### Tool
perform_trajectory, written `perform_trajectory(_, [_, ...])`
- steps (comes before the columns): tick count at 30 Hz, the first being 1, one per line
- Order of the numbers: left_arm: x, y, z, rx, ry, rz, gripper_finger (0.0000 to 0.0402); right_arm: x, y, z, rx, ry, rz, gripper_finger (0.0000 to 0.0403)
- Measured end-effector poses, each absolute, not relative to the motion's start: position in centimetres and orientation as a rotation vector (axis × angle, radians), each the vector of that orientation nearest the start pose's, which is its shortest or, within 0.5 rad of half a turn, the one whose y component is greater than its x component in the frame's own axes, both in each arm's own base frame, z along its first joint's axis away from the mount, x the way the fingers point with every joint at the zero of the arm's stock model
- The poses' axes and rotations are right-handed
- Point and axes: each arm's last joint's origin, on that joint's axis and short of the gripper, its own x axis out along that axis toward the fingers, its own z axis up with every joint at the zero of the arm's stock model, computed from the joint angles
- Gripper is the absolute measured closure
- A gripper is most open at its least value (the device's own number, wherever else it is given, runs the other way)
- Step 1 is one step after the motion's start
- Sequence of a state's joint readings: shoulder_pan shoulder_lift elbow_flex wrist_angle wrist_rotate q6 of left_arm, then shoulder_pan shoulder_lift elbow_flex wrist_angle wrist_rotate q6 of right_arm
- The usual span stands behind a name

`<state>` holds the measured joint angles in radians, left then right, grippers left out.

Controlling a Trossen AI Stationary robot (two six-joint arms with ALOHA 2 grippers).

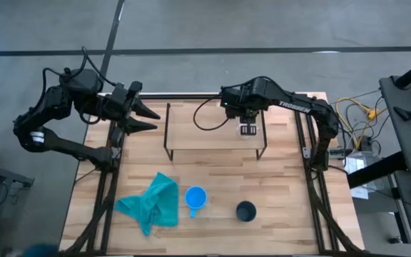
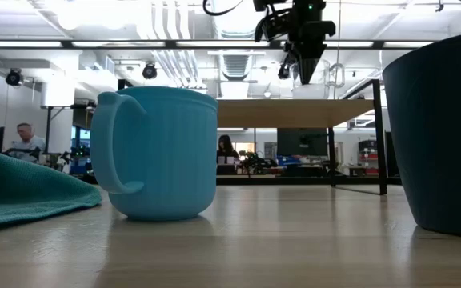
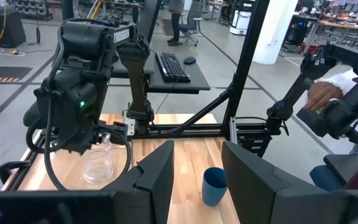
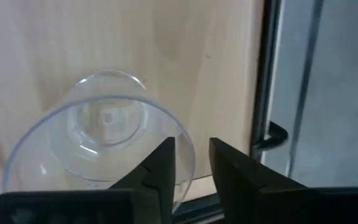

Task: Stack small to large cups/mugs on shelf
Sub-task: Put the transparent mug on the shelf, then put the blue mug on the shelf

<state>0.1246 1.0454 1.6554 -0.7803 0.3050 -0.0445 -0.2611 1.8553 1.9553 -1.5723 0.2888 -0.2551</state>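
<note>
White lettering reading "TROSSEN" is showing on the right arm [image 1: 295,104], along the link just behind the right gripper [image 1: 247,130]. In the left wrist view, white lettering on that arm's housing [image 3: 115,35] is too small to read.

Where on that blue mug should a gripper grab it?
Probably from straight above, pinching the blue mug by its rim wall: it stands upright, mouth open. Its handle faces the table's front edge; the teal cloth lies to the left, so avoid that crowded side.
</note>
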Motion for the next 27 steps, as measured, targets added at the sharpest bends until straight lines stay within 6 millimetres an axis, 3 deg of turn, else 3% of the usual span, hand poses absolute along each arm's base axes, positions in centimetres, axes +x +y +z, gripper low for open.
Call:
perform_trajectory(6, [14.9,1.0,50.4,-0.082,0.175,-0.176,0.0279,32.7,-9.6,35.0,-0.217,1.518,-0.273,0.0288])
perform_trajectory(13, [15.0,1.0,50.1,-0.085,0.190,-0.176,0.0279,32.4,-9.5,37.0,-0.181,1.434,-0.320,0.0287])
perform_trajectory(18, [15.3,1.0,50.0,-0.088,0.205,-0.175,0.0279,31.6,-9.0,39.5,-0.087,1.317,-0.372,0.0287])
perform_trajectory(27, [16.7,1.2,49.5,-0.112,0.241,-0.172,0.0279,28.3,-6.7,45.8,0.157,1.026,-0.254,0.0295])
